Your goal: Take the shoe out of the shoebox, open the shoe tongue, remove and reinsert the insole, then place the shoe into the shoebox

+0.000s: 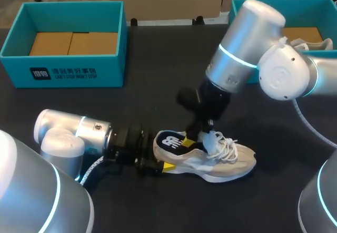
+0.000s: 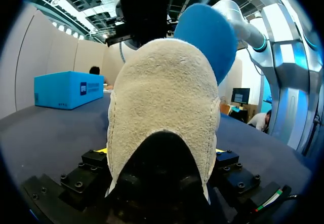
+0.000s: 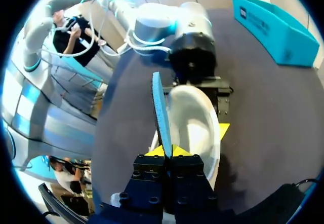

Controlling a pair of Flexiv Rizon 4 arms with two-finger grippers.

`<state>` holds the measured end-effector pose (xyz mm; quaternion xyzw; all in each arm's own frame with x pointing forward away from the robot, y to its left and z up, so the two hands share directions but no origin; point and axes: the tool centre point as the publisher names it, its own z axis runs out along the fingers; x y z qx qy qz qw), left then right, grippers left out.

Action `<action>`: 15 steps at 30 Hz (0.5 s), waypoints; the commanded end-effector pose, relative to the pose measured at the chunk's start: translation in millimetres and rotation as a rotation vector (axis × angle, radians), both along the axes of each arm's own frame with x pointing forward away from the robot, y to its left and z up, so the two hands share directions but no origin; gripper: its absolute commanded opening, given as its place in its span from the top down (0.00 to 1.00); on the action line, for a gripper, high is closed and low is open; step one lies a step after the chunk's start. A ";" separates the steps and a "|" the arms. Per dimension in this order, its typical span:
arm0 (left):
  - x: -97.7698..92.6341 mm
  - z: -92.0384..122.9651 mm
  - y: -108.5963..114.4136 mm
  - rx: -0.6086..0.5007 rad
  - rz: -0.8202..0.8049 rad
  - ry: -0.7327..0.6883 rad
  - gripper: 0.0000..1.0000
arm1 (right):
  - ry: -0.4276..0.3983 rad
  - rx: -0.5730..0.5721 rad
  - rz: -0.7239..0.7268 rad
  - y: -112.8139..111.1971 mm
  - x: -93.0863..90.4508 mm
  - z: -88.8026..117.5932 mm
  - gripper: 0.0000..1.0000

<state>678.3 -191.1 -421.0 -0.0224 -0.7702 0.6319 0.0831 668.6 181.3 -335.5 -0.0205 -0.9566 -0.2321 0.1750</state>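
"How many shoes are there?"

"Two. One shoe (image 1: 221, 162) sits on the dark tabletop (image 1: 158, 93), low in the middle of the head view. A second shoe (image 1: 311, 44) peeks out of the right box (image 1: 316, 11) at the upper right."

"And boxes?"

"Two blue ones. The left box (image 1: 110, 69) is at the upper left, with brown card inside."

"Insoles?"

"One insole (image 1: 172, 141), over the shoe's heel end."

"What are the fingers doing?"

"The left fingers (image 1: 164, 165) pinch the shoe's heel from both sides. The right fingers (image 3: 167, 151) pinch the insole's edge."

"Does each view show something different?"

"Yes. Only the head view shows both boxes and the white laces. The right wrist view shows the insole edge-on, a thin blue strip between the yellow tips. The left wrist view shows the fuzzy cream heel close up, with the blue insole behind it."
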 end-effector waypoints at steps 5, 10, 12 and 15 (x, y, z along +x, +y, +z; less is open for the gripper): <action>1.3 -3.8 -0.9 0.001 0.001 0.000 1.00 | 0.012 0.007 0.091 20.6 -0.6 9.7 1.00; 1.3 -3.8 -0.9 0.001 0.001 0.000 1.00 | 0.023 -0.003 0.125 33.5 2.3 4.7 1.00; 1.3 -3.8 -0.9 0.001 0.001 0.000 1.00 | 0.033 0.000 0.129 35.0 4.3 2.0 0.99; 1.3 -3.8 -0.9 0.001 0.001 0.000 1.00 | 0.039 0.009 0.131 35.4 6.2 1.4 0.75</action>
